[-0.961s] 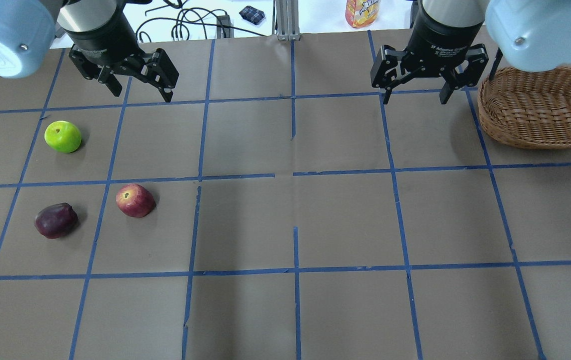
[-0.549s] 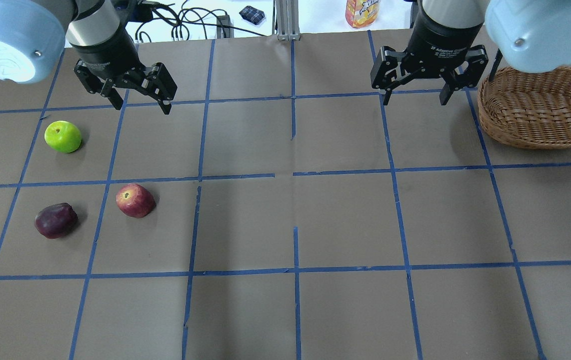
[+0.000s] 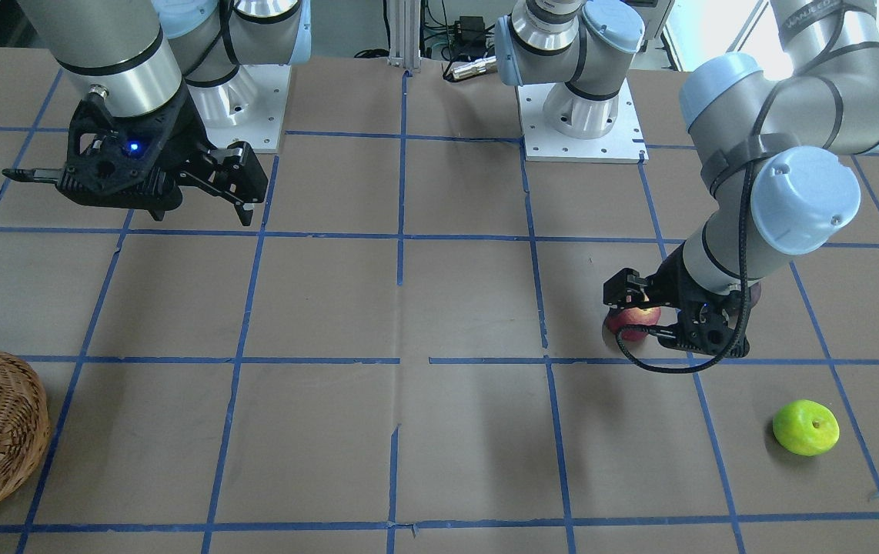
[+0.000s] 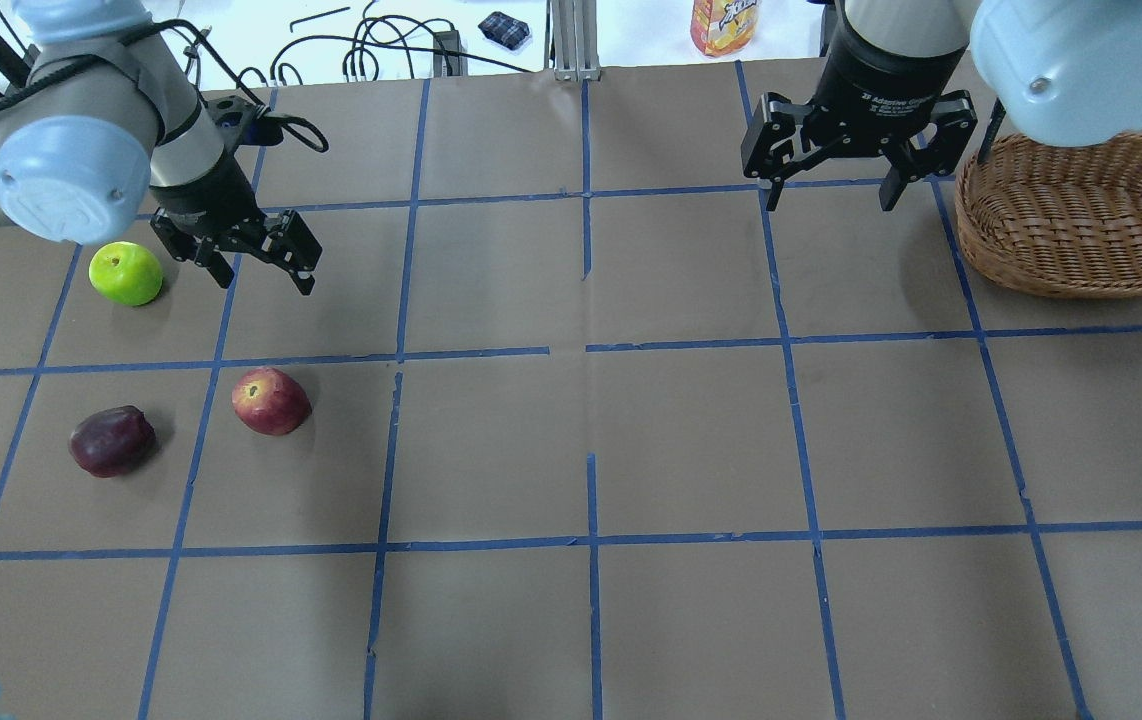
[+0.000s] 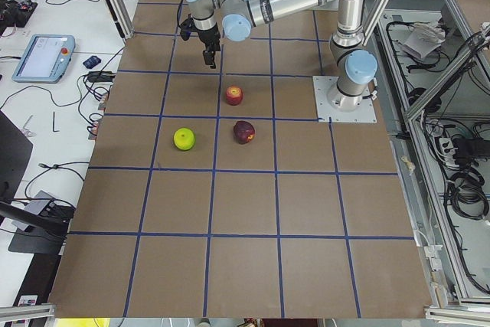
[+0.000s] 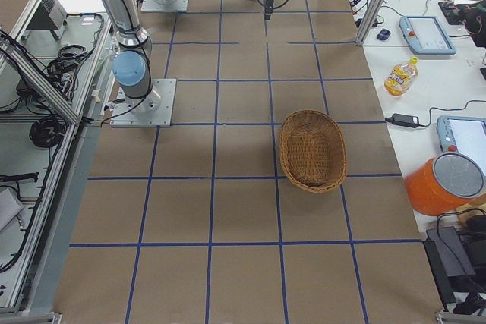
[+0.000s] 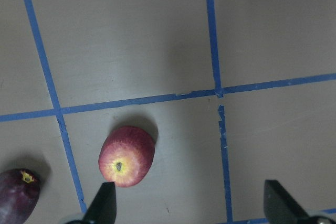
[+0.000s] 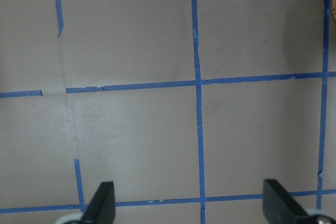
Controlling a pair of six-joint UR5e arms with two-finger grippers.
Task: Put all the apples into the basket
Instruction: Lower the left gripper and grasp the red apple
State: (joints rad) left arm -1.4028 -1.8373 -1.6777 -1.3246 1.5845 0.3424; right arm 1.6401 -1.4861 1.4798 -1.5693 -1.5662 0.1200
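The green apple [image 4: 126, 273], the red apple [image 4: 271, 401] and the dark purple apple [image 4: 112, 440] lie on the table's left side. My left gripper [image 4: 266, 280] is open and empty. It hangs just right of the green apple and behind the red one. In the left wrist view the red apple [image 7: 126, 156] lies by the left fingertip [image 7: 103, 203], with the purple apple [image 7: 18, 195] at the lower left corner. My right gripper [image 4: 829, 200] is open and empty, just left of the wicker basket [image 4: 1061, 285], which holds nothing.
Blue tape lines grid the brown table. An orange bottle [image 4: 724, 25], cables [image 4: 371, 50] and a small dark pouch [image 4: 504, 28] lie beyond the far edge. An orange bucket [image 6: 448, 184] and tablets stand on the side bench.
My left arm has swung down and toward the near side, bringing the open gripper from the far edge to beside the green apple. The right arm and the apples have not moved.
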